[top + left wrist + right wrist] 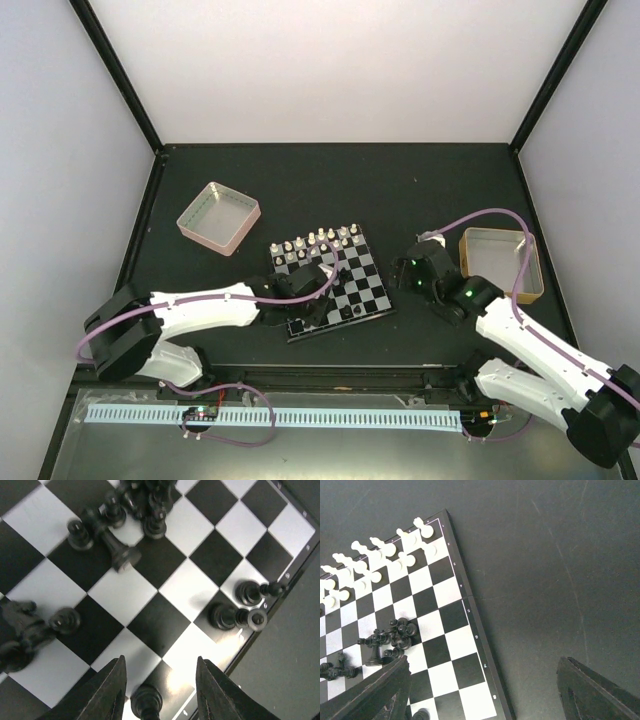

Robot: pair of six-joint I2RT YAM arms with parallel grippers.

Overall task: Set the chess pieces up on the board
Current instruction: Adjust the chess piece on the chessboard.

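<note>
The board [370,290] lies mid-table. White chess pieces [380,565] stand in two rows along its far side. Black chess pieces sit bunched in a heap [145,505], one of them fallen over [117,547]. Two more black ones [240,605] stand by the board's edge. My left gripper [161,658] hangs over the board's near part, jaws apart. A black piece [146,700] stands free on a square between them, closer to the left finger [112,692]. My right gripper [484,659] is open over bare table just right of the board's edge [480,645], holding nothing.
A pink-sided tray [218,217] sits at the far left of the board. A tan-sided tray [500,262] sits at the right, just behind the right arm. Purple cables loop along both arms.
</note>
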